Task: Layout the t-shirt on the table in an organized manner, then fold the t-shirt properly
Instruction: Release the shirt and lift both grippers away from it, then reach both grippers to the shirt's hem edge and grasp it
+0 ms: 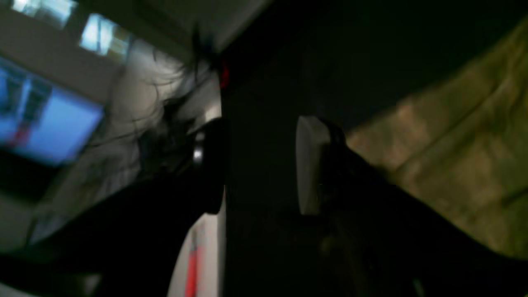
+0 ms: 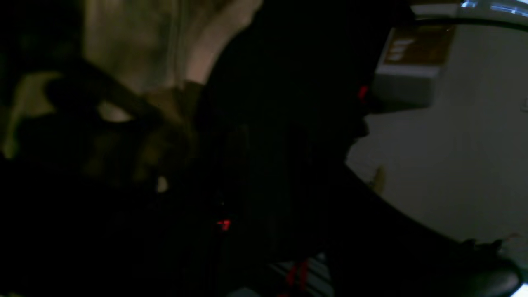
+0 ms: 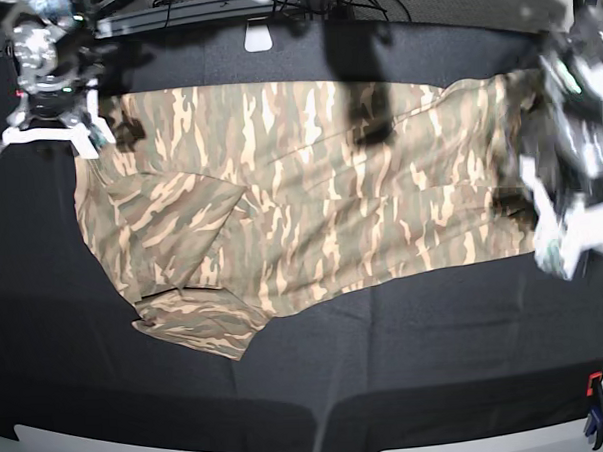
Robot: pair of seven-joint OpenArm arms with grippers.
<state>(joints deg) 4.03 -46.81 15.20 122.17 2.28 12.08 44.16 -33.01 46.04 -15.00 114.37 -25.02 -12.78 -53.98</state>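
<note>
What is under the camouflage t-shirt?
The t-shirt lies spread on the black table, which shows all around it. Whatever is beneath the fabric itself is covered and cannot be seen.

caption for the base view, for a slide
Camouflage t-shirt spread across the black table, one hand at each end.

Pale floor [image 2: 453,173], blurred blue windows [image 1: 45,119], dim light.

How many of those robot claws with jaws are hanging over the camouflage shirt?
2. The right gripper hovers at the t-shirt's far corner on the overhead picture's left; the left gripper, blurred, is at the shirt's edge on that picture's right. None seems hidden.
</note>
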